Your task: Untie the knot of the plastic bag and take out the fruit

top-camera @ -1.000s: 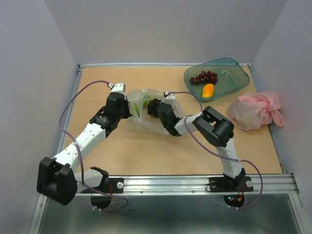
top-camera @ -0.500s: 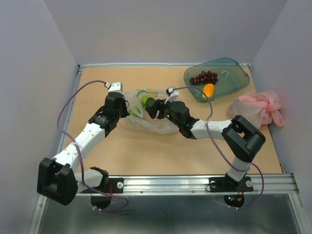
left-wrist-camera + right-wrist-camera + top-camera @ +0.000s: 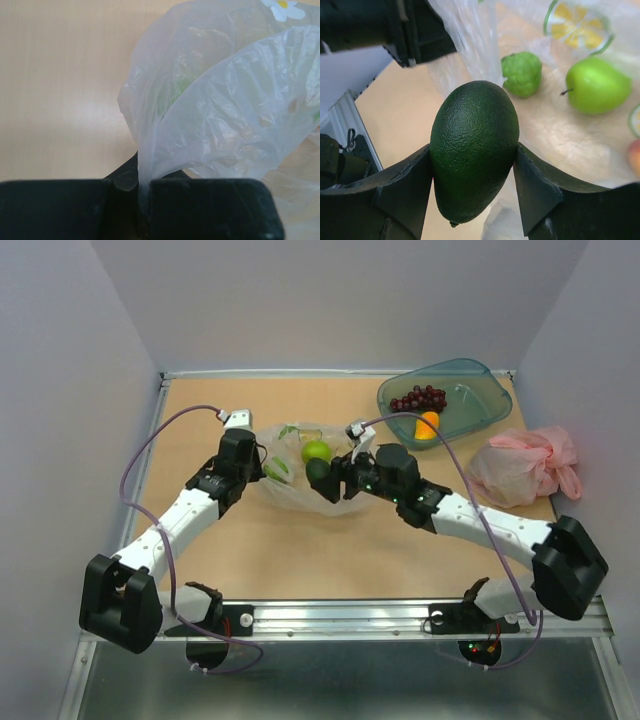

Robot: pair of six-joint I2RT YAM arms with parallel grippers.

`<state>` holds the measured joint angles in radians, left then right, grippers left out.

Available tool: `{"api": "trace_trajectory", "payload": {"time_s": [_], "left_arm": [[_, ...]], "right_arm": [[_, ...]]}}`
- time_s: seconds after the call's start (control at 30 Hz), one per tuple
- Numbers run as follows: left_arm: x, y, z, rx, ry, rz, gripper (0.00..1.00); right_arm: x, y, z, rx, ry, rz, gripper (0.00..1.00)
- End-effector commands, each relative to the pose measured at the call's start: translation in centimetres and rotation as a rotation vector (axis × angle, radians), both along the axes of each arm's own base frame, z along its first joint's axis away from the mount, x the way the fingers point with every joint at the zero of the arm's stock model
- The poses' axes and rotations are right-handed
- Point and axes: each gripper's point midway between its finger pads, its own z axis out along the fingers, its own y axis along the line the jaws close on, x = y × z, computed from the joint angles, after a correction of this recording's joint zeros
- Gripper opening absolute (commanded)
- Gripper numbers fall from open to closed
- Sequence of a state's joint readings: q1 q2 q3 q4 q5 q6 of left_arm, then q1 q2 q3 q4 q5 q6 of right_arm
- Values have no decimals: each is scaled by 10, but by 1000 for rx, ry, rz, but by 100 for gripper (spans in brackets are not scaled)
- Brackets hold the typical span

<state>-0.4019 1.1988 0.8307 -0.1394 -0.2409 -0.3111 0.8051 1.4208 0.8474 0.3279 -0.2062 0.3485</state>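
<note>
The transparent plastic bag (image 3: pixel 295 485) lies open at mid-table. My left gripper (image 3: pixel 262 470) is shut on its left edge; in the left wrist view a strip of the plastic bag (image 3: pixel 225 115) is pinched in the left gripper (image 3: pixel 143 200). My right gripper (image 3: pixel 322 474) hovers over the bag's mouth, shut on a dark green avocado-like fruit (image 3: pixel 319 470). The right wrist view shows the right gripper (image 3: pixel 472 149) clamping that fruit (image 3: pixel 472 125) on both sides. Inside the bag lie a green apple (image 3: pixel 597 85), also visible as the apple (image 3: pixel 316 451), a bumpy green fruit (image 3: pixel 521 72) and an orange one (image 3: pixel 635 156).
A teal tray (image 3: pixel 478 405) at the back right holds a purple grape bunch (image 3: pixel 418 399) and an orange mango-like fruit (image 3: pixel 427 426). A pink plastic bag (image 3: pixel 525 465) lies at the right edge. Grey walls enclose the table.
My right arm has drawn back to the right, bringing the dark green fruit up out of the bag. The green apple now shows. The left gripper has kept its hold.
</note>
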Motion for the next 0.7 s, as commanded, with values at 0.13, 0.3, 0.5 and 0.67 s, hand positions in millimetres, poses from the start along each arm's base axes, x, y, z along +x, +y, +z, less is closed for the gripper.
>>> {"api": "trace_trajectory", "payload": {"time_s": [0.13, 0.3, 0.5, 0.67], "left_arm": [[6, 0, 3, -2, -14, 3, 0], [5, 0, 3, -3, -16, 4, 0], [4, -1, 4, -11, -14, -4, 0], [4, -2, 4, -14, -16, -8, 0]], "right_arm": [[57, -80, 112, -61, -260, -438, 12], [102, -141, 131, -66, -273, -687, 11], [178, -214, 109, -126, -209, -897, 11], [233, -248, 62, -196, -121, -967, 14]]}}
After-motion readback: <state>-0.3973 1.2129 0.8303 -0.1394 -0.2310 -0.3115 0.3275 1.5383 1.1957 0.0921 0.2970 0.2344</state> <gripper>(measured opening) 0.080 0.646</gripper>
